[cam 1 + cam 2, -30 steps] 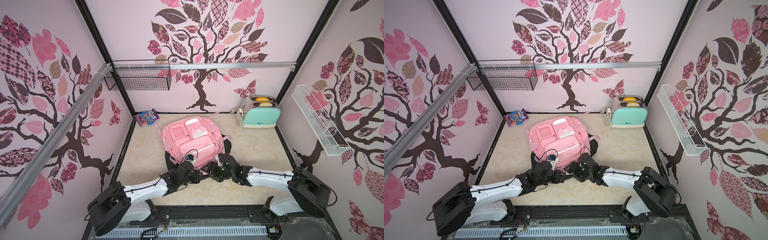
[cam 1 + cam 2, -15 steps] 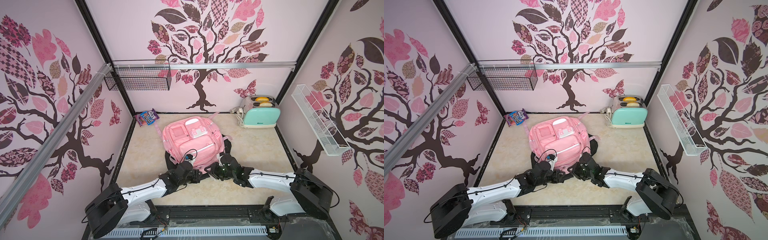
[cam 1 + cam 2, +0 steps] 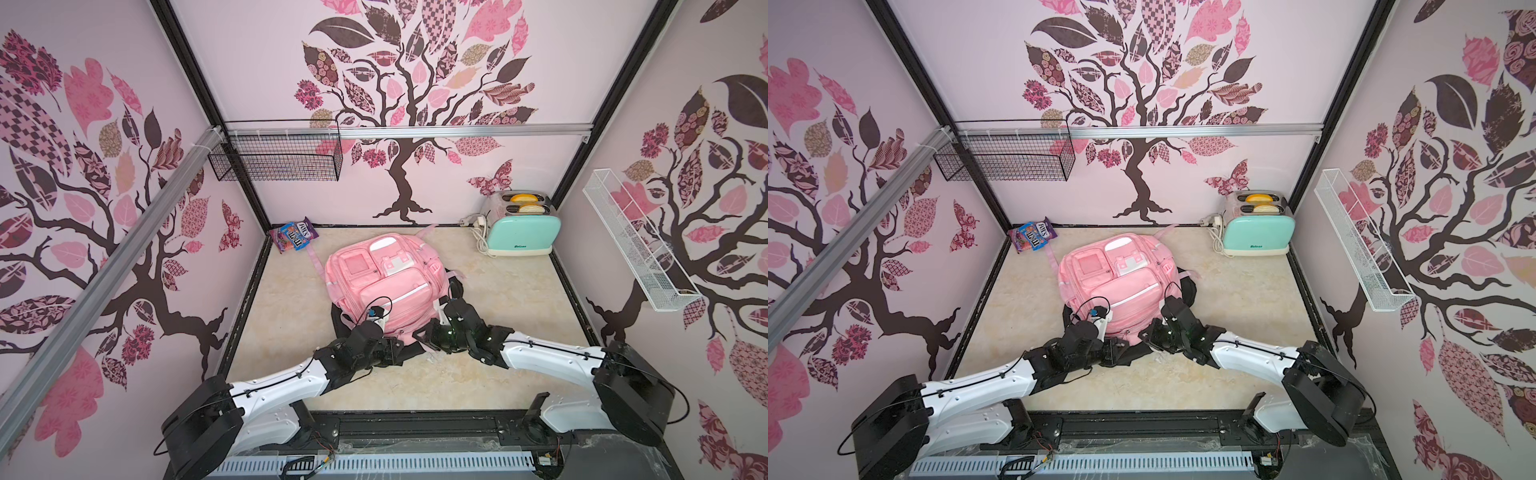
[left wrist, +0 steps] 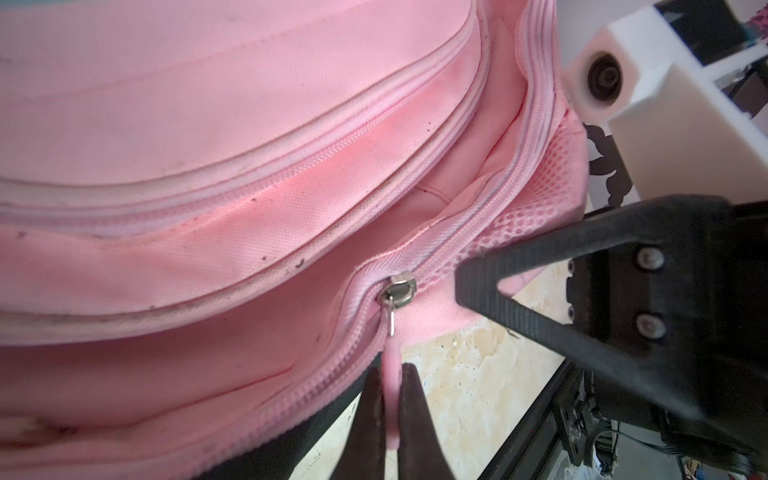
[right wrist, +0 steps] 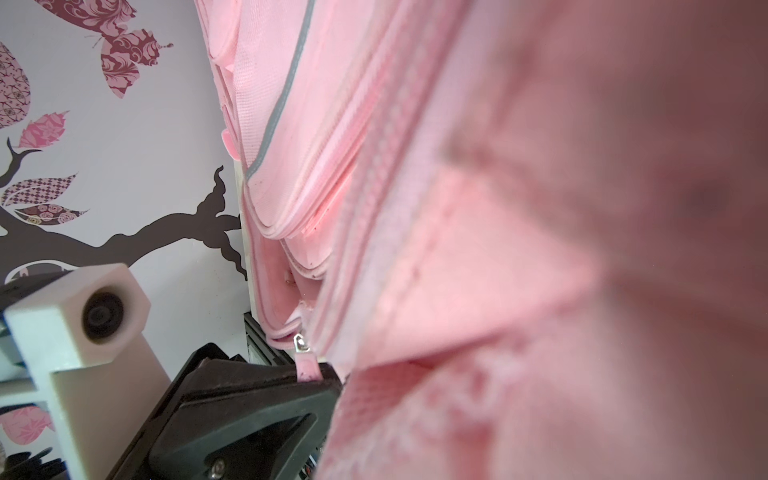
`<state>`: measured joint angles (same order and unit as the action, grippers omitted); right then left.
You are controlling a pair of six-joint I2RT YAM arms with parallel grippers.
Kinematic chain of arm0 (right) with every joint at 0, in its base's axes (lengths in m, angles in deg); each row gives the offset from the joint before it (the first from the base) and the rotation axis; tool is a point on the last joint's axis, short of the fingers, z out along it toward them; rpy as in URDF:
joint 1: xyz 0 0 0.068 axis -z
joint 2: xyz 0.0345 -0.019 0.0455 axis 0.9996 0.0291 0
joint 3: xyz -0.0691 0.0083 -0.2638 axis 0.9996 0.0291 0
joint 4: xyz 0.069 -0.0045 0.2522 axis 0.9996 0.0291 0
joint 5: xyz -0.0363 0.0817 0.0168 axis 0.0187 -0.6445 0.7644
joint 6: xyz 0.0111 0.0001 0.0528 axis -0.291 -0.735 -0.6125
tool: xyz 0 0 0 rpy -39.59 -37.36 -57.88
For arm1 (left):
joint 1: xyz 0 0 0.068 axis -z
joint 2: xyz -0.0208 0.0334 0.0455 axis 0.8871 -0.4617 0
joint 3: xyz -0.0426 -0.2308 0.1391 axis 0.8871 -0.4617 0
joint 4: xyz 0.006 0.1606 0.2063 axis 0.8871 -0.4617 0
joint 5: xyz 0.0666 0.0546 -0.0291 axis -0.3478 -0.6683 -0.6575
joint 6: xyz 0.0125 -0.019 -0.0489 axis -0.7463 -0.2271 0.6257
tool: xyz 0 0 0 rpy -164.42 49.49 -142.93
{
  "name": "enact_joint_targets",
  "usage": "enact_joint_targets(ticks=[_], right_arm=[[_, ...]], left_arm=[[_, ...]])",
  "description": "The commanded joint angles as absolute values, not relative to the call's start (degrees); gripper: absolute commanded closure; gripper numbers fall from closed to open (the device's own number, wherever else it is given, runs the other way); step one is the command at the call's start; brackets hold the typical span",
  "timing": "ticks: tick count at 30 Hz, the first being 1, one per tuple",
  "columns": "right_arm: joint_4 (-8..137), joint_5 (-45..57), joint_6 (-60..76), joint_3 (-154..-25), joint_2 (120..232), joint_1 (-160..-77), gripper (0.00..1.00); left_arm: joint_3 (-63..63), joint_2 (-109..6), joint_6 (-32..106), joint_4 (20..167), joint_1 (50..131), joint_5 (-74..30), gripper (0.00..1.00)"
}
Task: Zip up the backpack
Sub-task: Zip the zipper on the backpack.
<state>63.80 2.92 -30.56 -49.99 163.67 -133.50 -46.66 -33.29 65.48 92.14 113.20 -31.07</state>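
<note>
Beige marbled tabletop (image 3: 291, 324) inside a pink, tree-patterned cell. Nearest, lower centre of the left wrist view: left gripper (image 4: 392, 370) pinched tight on the pink pull tab (image 4: 391, 349) hanging from the metal slider (image 4: 397, 289). Right of it: right gripper (image 4: 465, 284) closed, seemingly nipping the mesh edge just beside the slider. Frame centre in both top views: the backpack (image 3: 386, 282), flat, front up, zipper gaping beyond the slider. Soft, light, floppy cloth, likely to bunch and drag unless anchored; best taken by tab and adjacent seam. Farther back: candy bag (image 3: 294, 235) upper left, toaster (image 3: 521, 232) upper right.
</note>
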Motion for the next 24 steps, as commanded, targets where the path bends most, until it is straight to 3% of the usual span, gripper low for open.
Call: enact_joint_targets(ticks=[1, 17, 21, 24], right_arm=[[70.0, 4.4, -24.7, -52.4, 160.2, -130.1, 1.00], [70.9, -0.8, -24.1, -52.4, 160.7, -126.7, 1.00], [66.7, -4.0, -28.8, -50.9, 161.3, -126.8, 0.66], [65.2, -5.0, -32.2, -50.5, 161.4, -127.4, 0.55]], left_arm=[[-47.2, -33.2, 65.0, 84.6, 111.2, -34.0, 1.00], [-47.2, -34.9, 65.0, 84.3, 110.6, -33.6, 1.00], [-48.0, -35.4, 65.2, 87.4, 110.6, -31.4, 1.00], [-48.4, -36.2, 65.4, 89.8, 110.6, -30.2, 1.00]])
